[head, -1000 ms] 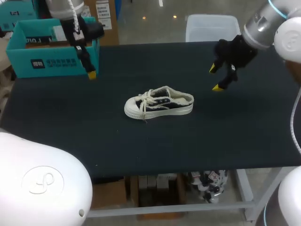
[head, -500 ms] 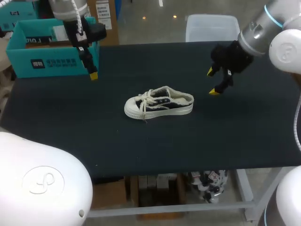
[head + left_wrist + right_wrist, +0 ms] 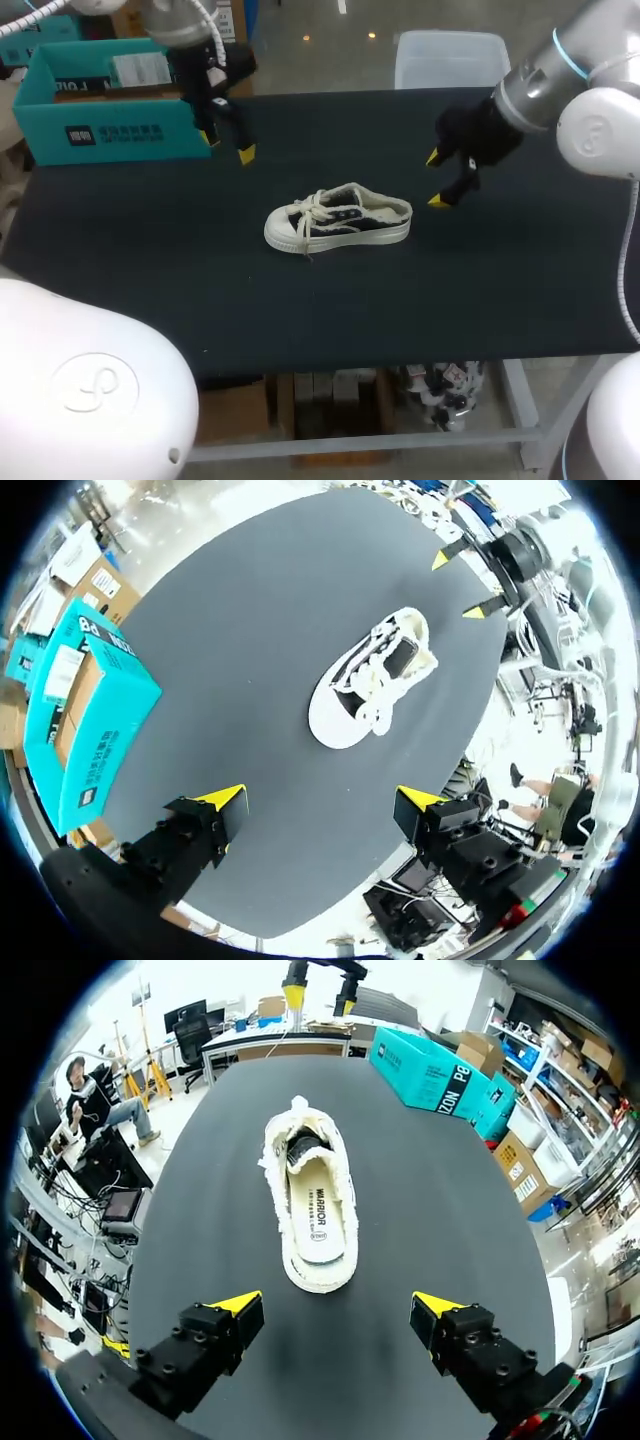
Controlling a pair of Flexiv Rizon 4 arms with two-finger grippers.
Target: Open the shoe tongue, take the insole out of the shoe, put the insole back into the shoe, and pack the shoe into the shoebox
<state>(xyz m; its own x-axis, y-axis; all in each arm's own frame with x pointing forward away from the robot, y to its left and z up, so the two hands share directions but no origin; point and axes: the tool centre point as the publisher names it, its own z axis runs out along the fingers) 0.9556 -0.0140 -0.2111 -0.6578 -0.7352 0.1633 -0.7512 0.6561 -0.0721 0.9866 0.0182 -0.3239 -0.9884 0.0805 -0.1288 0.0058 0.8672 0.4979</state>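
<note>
Left hand [image 3: 227, 145], open and empty, has swung away from the box [image 3: 110, 130] toward the shoe [image 3: 338, 218]. Right hand [image 3: 435, 179], also open and empty, has edged in near the heel. Both are closing in, so I judge that opening the tongue comes next. The shoe sits upright mid-bench [image 3: 470, 290], insole [image 3: 318, 1210] inside. The bench is dark and matte, with the box at its far left, well apart.

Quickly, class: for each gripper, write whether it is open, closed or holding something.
Left gripper: open, holding nothing.
Right gripper: open, holding nothing; the shoe lies ahead of it.
</note>
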